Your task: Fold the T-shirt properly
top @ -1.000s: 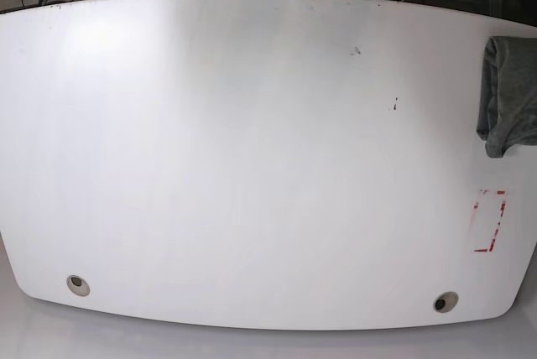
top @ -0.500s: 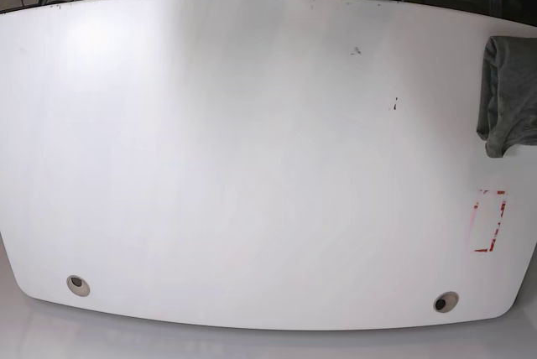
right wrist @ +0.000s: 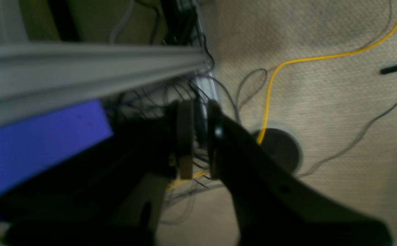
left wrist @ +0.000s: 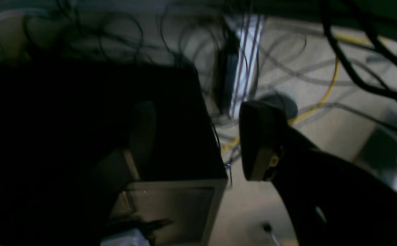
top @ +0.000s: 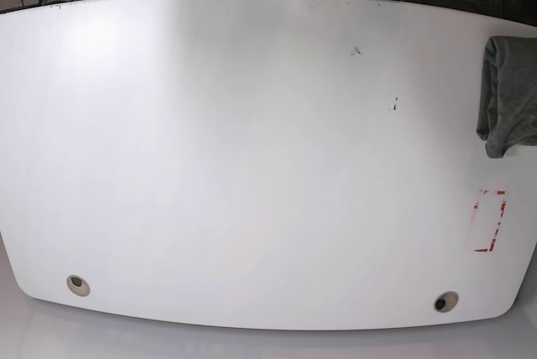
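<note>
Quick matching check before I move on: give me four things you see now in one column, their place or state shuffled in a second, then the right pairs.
Things:
1. T-shirt
2. red tape outline
3. left gripper
4. right gripper

Place or state:
A. jaws nearly together, holding nothing
B. bunched at the table's right edge in the base view
C. jaws wide apart, holding nothing
D. stuck flat on the table, nearer the camera than the shirt

Pairs: 1-B, 2-D, 3-C, 4-A
</note>
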{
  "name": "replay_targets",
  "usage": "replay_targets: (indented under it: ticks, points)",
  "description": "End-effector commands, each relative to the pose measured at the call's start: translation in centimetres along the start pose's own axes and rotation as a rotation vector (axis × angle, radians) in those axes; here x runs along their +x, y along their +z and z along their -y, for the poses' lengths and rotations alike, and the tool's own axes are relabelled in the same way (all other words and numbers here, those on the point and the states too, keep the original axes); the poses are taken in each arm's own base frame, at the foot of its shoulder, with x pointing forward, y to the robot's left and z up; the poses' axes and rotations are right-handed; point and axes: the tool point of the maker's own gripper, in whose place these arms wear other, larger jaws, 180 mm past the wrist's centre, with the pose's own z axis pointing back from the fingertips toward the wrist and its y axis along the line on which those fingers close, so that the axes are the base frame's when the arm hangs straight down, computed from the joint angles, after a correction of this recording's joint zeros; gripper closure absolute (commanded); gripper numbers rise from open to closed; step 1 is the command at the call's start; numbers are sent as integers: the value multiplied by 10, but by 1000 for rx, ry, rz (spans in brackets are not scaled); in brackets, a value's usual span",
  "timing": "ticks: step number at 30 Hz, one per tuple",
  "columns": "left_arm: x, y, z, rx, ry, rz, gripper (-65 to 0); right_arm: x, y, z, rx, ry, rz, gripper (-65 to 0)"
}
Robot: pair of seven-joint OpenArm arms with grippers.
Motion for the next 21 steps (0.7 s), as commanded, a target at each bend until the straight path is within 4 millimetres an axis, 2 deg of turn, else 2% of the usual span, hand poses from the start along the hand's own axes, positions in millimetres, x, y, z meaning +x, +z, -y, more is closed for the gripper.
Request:
replay_targets:
  ticks: [1,8,16,21]
  points:
    - [8,-1,-4,5,-5,-9,-349,0,-2,4,-15,31,-17,-71]
    - [19,-7,-9,48,-17,-55,-350,4,-15,6,-49,94,-92,-71]
    - [21,-10,-8,89,-29,-87,-351,14,-24,5,-60,109,-129,-71]
    - [21,-10,-8,91,-29,-87,-351,14,-30,-5,-44,105,-147,-71]
